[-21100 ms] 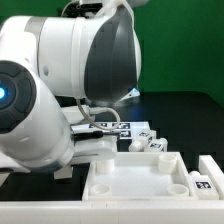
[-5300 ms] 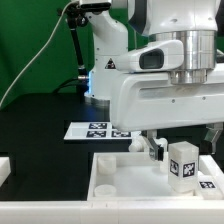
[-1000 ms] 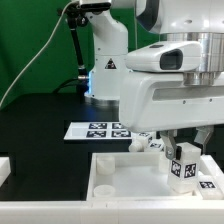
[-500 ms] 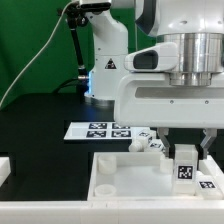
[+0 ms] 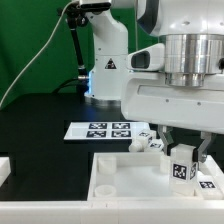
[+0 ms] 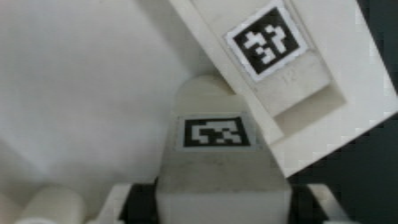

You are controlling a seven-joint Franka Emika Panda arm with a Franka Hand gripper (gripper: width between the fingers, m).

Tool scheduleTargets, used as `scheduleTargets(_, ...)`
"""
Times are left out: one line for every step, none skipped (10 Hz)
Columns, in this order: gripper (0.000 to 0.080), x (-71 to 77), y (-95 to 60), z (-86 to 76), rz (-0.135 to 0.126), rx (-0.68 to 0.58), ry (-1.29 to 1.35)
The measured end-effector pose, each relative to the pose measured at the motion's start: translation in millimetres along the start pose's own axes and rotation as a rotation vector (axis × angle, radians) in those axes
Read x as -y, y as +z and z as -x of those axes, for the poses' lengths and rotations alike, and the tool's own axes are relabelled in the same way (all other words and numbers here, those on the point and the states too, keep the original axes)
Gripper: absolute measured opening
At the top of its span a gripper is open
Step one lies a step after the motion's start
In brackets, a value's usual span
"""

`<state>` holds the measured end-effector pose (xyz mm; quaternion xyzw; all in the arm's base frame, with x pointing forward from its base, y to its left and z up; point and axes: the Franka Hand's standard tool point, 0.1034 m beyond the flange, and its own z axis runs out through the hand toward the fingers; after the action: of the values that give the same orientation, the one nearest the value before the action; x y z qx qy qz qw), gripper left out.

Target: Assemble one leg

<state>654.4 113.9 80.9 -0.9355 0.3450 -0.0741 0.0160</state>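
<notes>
My gripper (image 5: pixel 183 158) is shut on the leg (image 5: pixel 181 170), a small white post with a black-and-white tag on its face. It holds the leg upright over the corner of the white tray-like tabletop (image 5: pixel 112 160) at the exterior view's right. I cannot tell whether the leg touches the tabletop. In the wrist view the leg (image 6: pixel 217 165) sits between the two fingers of the gripper (image 6: pixel 222 208), with the tabletop's pale surface (image 6: pixel 71 90) beneath. Its tag faces the camera.
The marker board (image 5: pixel 103 128) lies on the black table behind the tabletop. Other small white tagged parts (image 5: pixel 150 144) lie beside it. A tagged white part (image 6: pixel 267 45) lies slanted just beyond the leg. The arm's base (image 5: pixel 105 60) stands at the back.
The gripper has turned a lot about its upright axis with the leg in it. The leg's tagged face now points less squarely at the exterior camera. The gripper has moved right to this corner.
</notes>
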Motion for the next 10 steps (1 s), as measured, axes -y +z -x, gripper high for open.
scheduleTargets(0.0282,-0.1,0.1,-0.1,0.0,0.0,-0.004)
scheduleTargets(0.0439,0.0,0.4,0.2,0.0,0.0,-0.028)
scheduleTargets(0.0439,-0.2,0.5,0.1,0.0,0.0,-0.052)
scheduleTargets(0.0573,-0.5,0.5,0.0,0.005,-0.002,-0.098)
scheduleTargets(0.0633,-0.2,0.3,-0.5,0.013,-0.007,-0.212)
scheduleTargets(0.0633,0.5,0.4,-1.1,0.015,-0.009,-0.313)
scheduleTargets(0.0646,3.8,-1.3,-0.7,0.035,-0.02,-0.433)
scheduleTargets(0.0646,3.6,-2.4,-1.9,0.049,-0.006,-0.557)
scheduleTargets(0.0648,4.9,-3.3,-3.5,0.051,-0.002,-0.639)
scheduleTargets(0.0648,4.2,-2.7,-3.5,0.052,0.0,-0.712)
